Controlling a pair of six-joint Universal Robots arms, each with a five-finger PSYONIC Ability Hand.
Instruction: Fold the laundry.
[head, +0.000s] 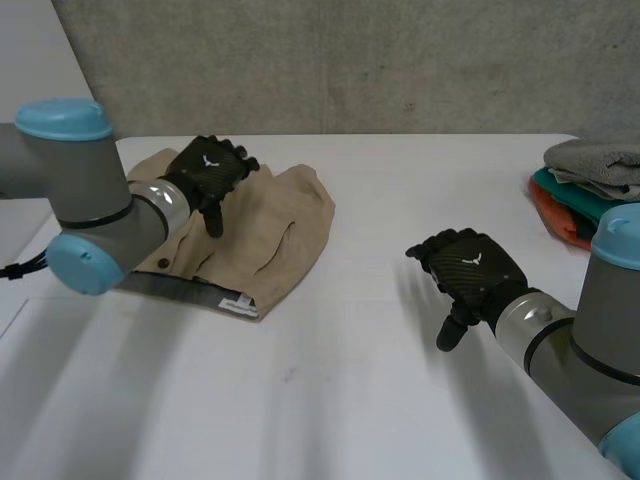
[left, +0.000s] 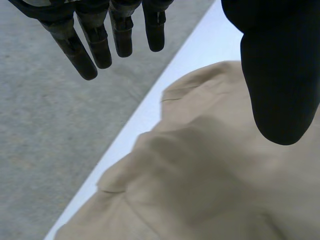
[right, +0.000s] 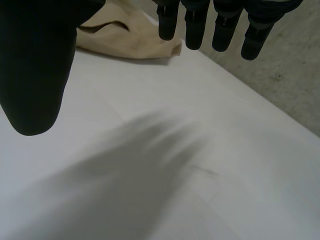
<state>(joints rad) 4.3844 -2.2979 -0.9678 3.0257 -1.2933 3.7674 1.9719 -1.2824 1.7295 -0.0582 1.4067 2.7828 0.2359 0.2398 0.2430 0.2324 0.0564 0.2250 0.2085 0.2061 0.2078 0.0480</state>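
Folding underway: tan garment (head: 275, 230) lies rumpled, roughly doubled, on table (head: 330, 400). L hand (head: 208, 172) hovers over it, fingers slack, empty; R hand (head: 470, 268) likewise open and empty, but over bare table, well apart. Stack (head: 590, 180) looks done; garment prob. needs finishing.

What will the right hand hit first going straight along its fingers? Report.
Probably the beige garment: the right hand is over bare table, open fingers pointing at the garment's edge. Angled downward, it may touch the table first; depth is unclear.
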